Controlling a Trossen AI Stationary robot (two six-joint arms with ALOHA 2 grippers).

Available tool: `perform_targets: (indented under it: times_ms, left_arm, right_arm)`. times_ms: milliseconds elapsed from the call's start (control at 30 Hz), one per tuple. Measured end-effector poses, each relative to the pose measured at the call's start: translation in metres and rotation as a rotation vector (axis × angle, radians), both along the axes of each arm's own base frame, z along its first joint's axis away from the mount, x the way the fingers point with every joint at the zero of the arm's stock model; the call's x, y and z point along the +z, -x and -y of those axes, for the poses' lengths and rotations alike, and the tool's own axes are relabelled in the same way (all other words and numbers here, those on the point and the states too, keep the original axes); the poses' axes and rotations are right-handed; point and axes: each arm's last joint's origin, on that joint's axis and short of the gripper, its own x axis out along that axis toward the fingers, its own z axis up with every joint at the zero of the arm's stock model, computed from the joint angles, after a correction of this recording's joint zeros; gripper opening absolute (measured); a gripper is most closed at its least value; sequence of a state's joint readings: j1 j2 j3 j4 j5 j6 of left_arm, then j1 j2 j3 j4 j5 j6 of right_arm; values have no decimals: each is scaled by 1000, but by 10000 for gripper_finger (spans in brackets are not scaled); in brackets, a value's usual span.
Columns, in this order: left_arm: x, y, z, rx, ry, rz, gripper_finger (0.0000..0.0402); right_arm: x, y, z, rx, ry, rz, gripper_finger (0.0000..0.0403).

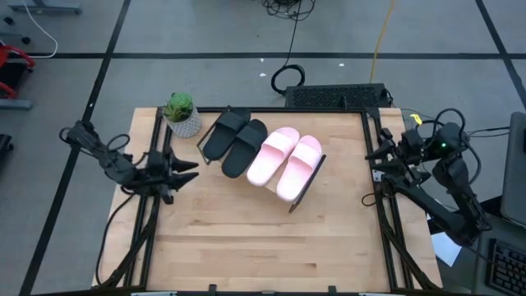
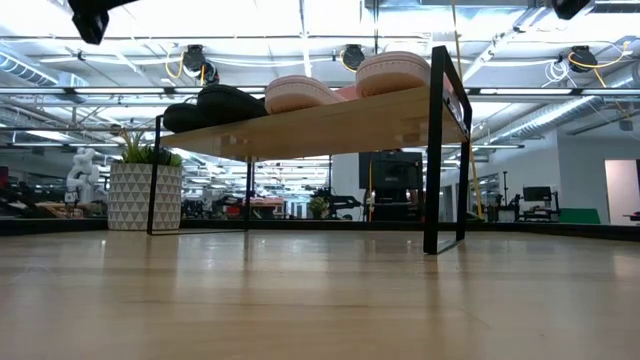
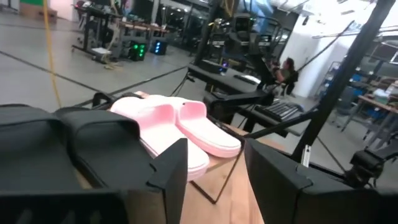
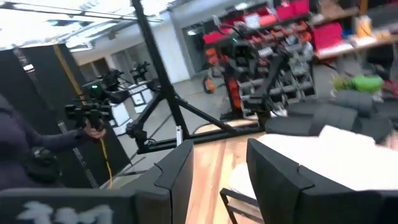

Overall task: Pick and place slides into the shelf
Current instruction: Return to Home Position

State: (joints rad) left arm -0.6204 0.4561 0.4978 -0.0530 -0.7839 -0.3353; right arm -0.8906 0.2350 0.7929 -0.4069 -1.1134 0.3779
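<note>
- Wood counter (image 1: 263,247): shelf (image 2: 330,125) w/ black slides (image 1: 235,140) & pink slides (image 1: 286,158) on top, potted plant (image 1: 182,115) beside.
- Left gripper (image 1: 187,170), right gripper (image 1: 374,164) at counter edges, fingers apart.

Pink slides (image 3: 180,127), black slides (image 3: 68,134) nearer (side by side), left gripper (image 3: 215,171) spread

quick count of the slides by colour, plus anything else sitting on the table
black slides: 2
pink slides: 2
shelf: 1
potted plant: 1
total: 6
</note>
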Motion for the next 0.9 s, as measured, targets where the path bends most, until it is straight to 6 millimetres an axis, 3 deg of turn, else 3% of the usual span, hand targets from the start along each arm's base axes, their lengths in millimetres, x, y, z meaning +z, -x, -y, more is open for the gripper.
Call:
perform_targets:
  times_ms: [233, 467, 633, 833, 900]
  left_arm:
    - [-24, -5, 1, 14, -9, -24, 159]
    - [-25, -3, -10, 70, -63, -39, 159]
    - [-26, 10, -24, 67, -38, -41, 159]
    - [-26, 37, -38, 71, -57, 2, 159]
    - [-28, 45, -42, 72, -49, 12, 159]
  right_arm:
    - [-16, -2, 2, 14, 98, 53, 141]
    - [-44, -12, 15, 13, 14, -2, 141]
    - [-60, -19, 23, 15, 24, 19, 141]
    - [-63, -19, 26, -10, 53, 18, 141]
    - [-62, -18, 29, -90, 90, 29, 141]
